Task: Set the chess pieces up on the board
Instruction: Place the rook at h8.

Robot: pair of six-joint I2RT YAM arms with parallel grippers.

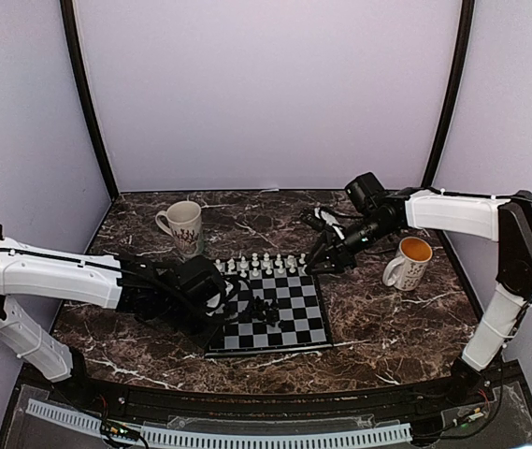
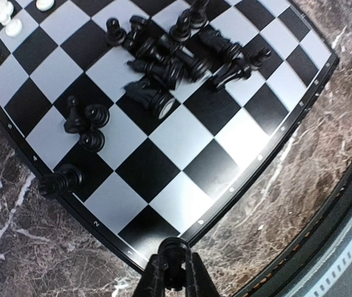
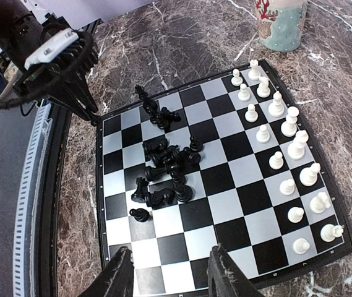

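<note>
The left gripper (image 2: 174,265) is clamped on a black piece (image 2: 174,247) just beside the rim of the board (image 2: 163,204). The right gripper (image 3: 171,255) hangs over the board, fingers apart (nothing between them).

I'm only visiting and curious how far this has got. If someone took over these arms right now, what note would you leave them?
Left gripper: shut on a black piece, over a corner of the board.
Right gripper: open and empty, above the board's edge.
Done: white pieces stand upright in two rows along one side.
To do: black pieces mostly lie heaped mid-board and likely need standing in two rows on the opposite side.
</note>
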